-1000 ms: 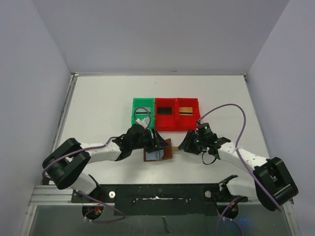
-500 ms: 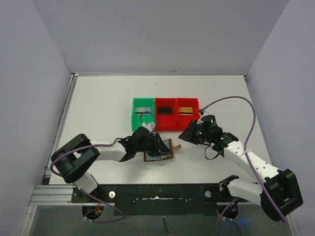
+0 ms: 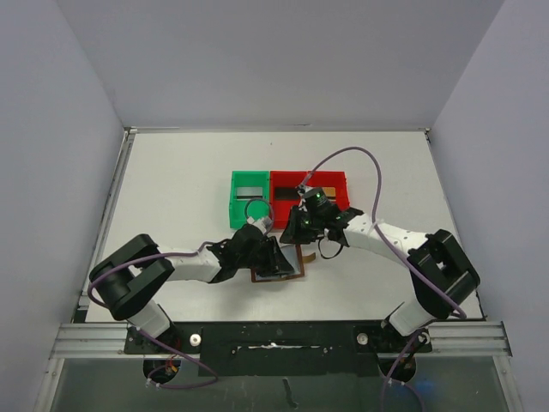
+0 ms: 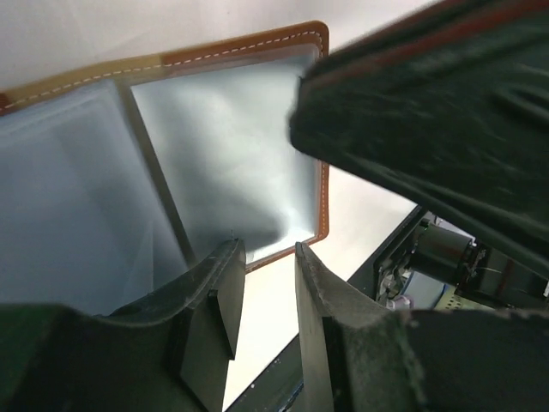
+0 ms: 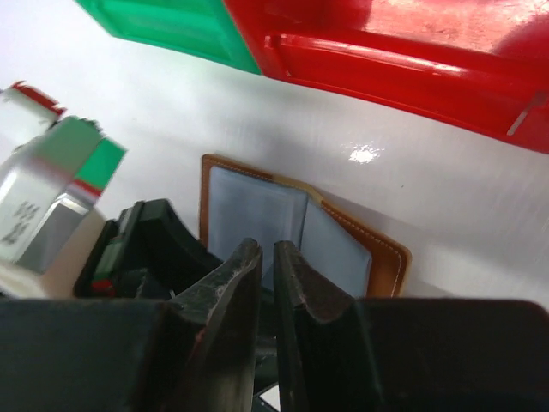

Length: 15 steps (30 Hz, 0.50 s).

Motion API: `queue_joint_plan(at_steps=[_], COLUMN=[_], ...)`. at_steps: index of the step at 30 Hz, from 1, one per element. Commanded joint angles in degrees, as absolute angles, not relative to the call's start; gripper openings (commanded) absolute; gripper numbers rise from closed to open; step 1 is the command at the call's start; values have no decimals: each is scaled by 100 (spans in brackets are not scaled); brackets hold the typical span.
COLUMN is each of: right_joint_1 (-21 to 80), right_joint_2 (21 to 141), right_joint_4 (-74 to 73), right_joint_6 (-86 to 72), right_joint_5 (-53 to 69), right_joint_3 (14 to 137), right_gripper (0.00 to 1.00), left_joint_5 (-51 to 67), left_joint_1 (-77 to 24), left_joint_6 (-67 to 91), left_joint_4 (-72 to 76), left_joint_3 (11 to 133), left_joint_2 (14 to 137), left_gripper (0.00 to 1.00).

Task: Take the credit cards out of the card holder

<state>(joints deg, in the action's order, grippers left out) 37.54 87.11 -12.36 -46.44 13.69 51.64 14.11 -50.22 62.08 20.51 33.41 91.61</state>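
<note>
While one brown card holder (image 5: 257, 215) lies open near one green bin (image 3: 249, 220) and two red bins (image 3: 290, 175), left gripper (image 4: 266, 253) stands narrowly parted, right gripper (image 5: 263, 251) almost closed.

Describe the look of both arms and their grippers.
The left arm and the right arm have white tubular links joined by bulky black joints. A purple cable loops along each. The right arm's wrist shows a small green light. The left gripper and right gripper are matte black, each with two tapering fingers.
</note>
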Motion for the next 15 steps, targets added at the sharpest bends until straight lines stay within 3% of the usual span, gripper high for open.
queue_joint_plan(at_steps=[1, 6, 12, 15], right_joint_1=[3762, 3906, 4325, 4449], right_joint_2=[9059, 9428, 9685, 9756], right_joint_4=[-1313, -1375, -1508, -1559], right_joint_6=[-4439, -4322, -4497, -4539], right_joint_5=[1019, 1004, 375, 209], right_joint_3=[5374, 5176, 5025, 5087], right_gripper=[14, 16, 19, 27], left_joint_5=[1275, 1055, 272, -192], left_joint_1=[-5069, -5066, -5037, -4953], left_joint_6=[6076, 6141, 6096, 6082], left_joint_4=[2004, 1853, 960, 349], left_joint_3=[3339, 2998, 2741, 2716], left_joint_2=[8925, 8401, 7307, 6829], left_gripper=[29, 30, 39, 44])
